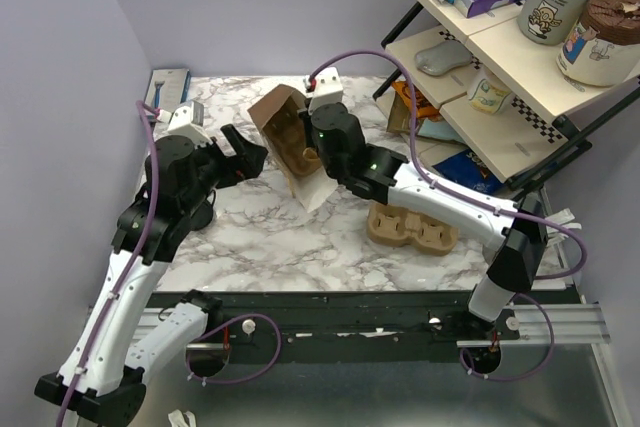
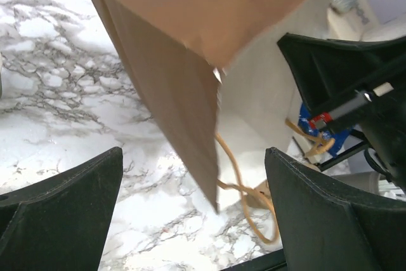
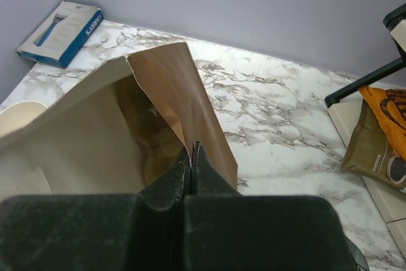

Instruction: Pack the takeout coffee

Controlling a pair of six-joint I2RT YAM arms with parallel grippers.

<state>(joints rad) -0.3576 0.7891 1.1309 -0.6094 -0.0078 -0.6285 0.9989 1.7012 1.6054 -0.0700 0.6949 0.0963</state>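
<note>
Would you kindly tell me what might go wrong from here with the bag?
1. The right gripper pinches only the thin rim of the tilted brown paper bag; the paper might tear or slip and the bag tip over.
2. The left gripper stands open close by the bag's side; moving in, it could dent the wall or snag the dangling handle cord.

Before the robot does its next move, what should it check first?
1. Right tool pinching the paper bag by its rim: ok.
2. Left tool open and holding nothing: ok.
3. Bag mouth open: ok.
4. Bag standing straight: not ok, it leans.
5. Takeout coffee inside the bag: cannot tell, no lidded cup shows in any view.
</note>
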